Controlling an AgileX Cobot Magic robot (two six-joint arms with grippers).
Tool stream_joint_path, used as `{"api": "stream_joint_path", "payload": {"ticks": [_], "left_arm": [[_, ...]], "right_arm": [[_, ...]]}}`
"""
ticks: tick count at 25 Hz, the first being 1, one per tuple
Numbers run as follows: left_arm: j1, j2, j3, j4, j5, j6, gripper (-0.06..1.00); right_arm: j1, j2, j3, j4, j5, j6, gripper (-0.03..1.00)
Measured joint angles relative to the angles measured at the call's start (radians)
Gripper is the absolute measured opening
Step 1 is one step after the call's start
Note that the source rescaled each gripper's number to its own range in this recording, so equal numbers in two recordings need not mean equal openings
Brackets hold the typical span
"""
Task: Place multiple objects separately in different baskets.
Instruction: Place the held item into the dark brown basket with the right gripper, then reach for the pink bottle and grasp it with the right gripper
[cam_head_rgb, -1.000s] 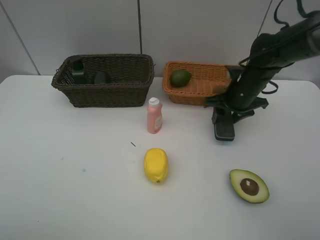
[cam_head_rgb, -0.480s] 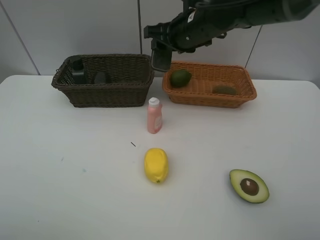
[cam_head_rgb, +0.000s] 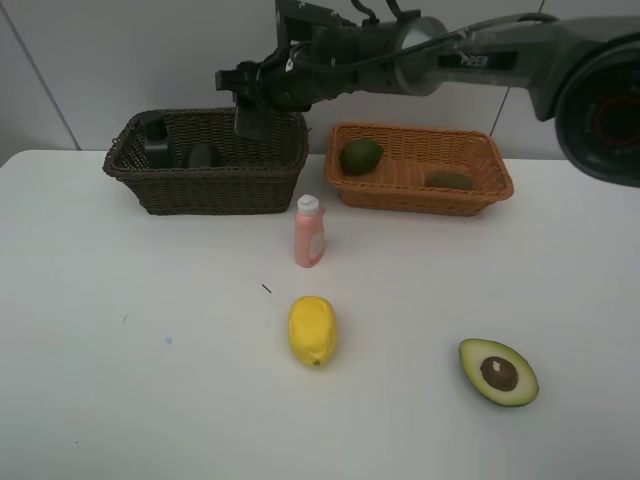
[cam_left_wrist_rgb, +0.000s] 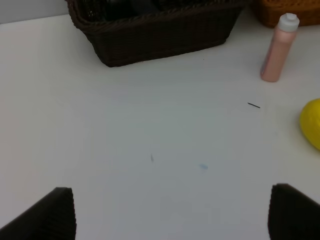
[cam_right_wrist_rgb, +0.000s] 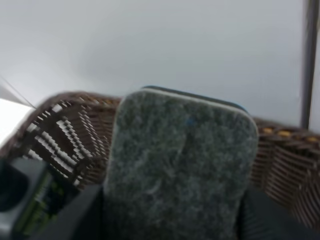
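Observation:
My right gripper (cam_head_rgb: 256, 98) reaches across to hang over the dark brown basket (cam_head_rgb: 220, 190), shut on the eraser block (cam_head_rgb: 249, 122). In the right wrist view the block's grey felt face (cam_right_wrist_rgb: 180, 165) fills the space between the fingers (cam_right_wrist_rgb: 80, 215). Inside that basket stand the pump bottle (cam_head_rgb: 155, 140) and the grey cup (cam_head_rgb: 203, 155). The orange basket (cam_head_rgb: 420, 198) holds the lime (cam_head_rgb: 361, 156) and the kiwi (cam_head_rgb: 449, 181). On the table are the pink bottle (cam_head_rgb: 309, 232), the lemon (cam_head_rgb: 312, 330) and the avocado half (cam_head_rgb: 498, 372). My left gripper (cam_left_wrist_rgb: 170, 215) is open over bare table.
The two baskets stand side by side at the table's back edge against a grey wall. The left wrist view shows the dark basket (cam_left_wrist_rgb: 160, 40), the pink bottle (cam_left_wrist_rgb: 279, 50) and part of the lemon (cam_left_wrist_rgb: 312, 122). A small dark mark (cam_head_rgb: 266, 289) lies near the pink bottle.
My right arm has swung left with the eraser block, from the table in front of the orange basket, past that basket, to above the dark basket. Nothing else moved.

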Motion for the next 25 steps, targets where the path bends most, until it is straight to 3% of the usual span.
{"api": "stream_joint_path", "payload": {"ticks": [1, 2, 5, 7, 10, 14, 19, 25], "left_arm": [[0.0, 0.0, 0.0, 0.0, 0.0, 0.0, 0.99], [0.0, 0.0, 0.0, 0.0, 0.0, 0.0, 0.99], [0.0, 0.0, 0.0, 0.0, 0.0, 0.0, 0.99], [0.0, 0.0, 0.0, 0.0, 0.0, 0.0, 0.99], [0.0, 0.0, 0.0, 0.0, 0.0, 0.0, 0.99], [0.0, 0.0, 0.0, 0.0, 0.0, 0.0, 0.99], [0.0, 0.0, 0.0, 0.0, 0.0, 0.001, 0.99], [0.0, 0.0, 0.0, 0.0, 0.0, 0.001, 0.99]], "right_arm": [[0.0, 0.008, -0.003, 0.004, 0.014, 0.001, 0.78], [0.0, 0.009, -0.004, 0.005, 0.026, 0.001, 0.86], [0.0, -0.002, -0.009, 0.007, 0.072, 0.002, 0.97], [0.0, -0.024, -0.012, 0.007, 0.127, 0.002, 0.99], [0.0, -0.087, -0.013, 0.008, 0.281, 0.002, 1.0], [0.0, -0.185, -0.016, 0.008, 0.611, 0.002, 1.0], [0.0, -0.232, -0.024, 0.011, 0.942, 0.003, 1.0], [0.0, -0.228, 0.003, 0.019, 1.0, 0.028, 1.0]]}}
